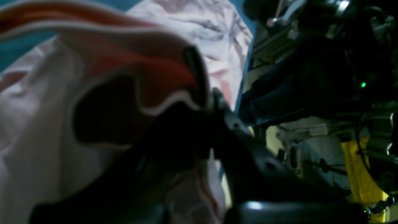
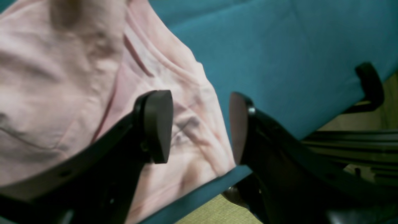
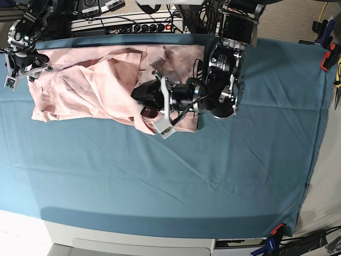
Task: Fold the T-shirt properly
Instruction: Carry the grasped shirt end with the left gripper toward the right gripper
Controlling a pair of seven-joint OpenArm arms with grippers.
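Pinching a raised fold, the left gripper (image 1: 206, 102) holds the T-shirt (image 3: 90, 85), bunched at ten o'clock on the teal cloth (image 3: 213, 176), presumably for folding, while the right gripper (image 2: 200, 127) hovers spread, empty.

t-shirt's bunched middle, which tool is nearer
Left. The left tool is shut on the T-shirt at its bunched middle; the right tool is open at the shirt's far end.
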